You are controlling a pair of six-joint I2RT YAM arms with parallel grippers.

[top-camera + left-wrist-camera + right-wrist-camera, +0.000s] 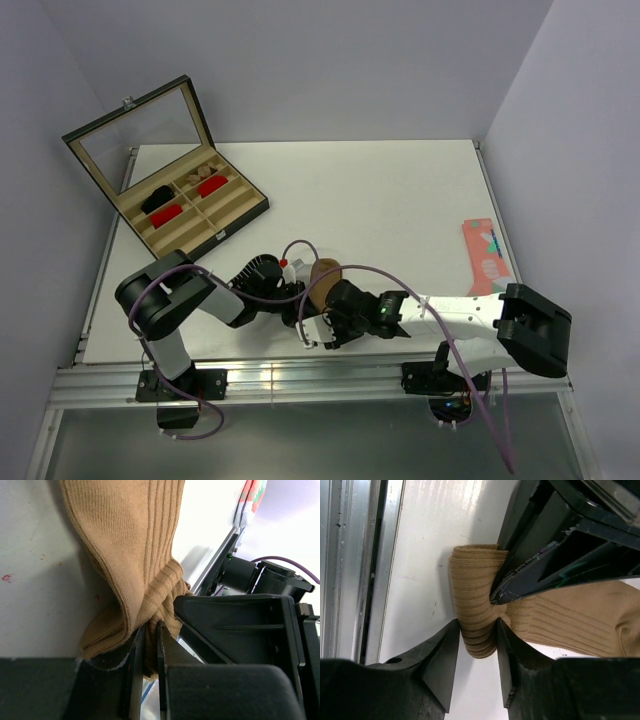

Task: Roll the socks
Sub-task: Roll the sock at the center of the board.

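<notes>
The tan sock [325, 272] lies close to the near edge of the table [380, 190], just beside the aluminium rail [350, 580] – little room on that side. Open white surface spreads behind it toward the far wall. An open wooden box [215, 232] sits at the far left corner, and a coral patterned sock [481, 255] lies along the right edge.

The left gripper [150, 650] is nearly closed, its fingers pinching a bunched fold of the ribbed cuff. The right gripper [477, 635] stands wider – its two fingers sit either side of the sock's folded end, not yet squeezing it, just beside the left gripper.
</notes>
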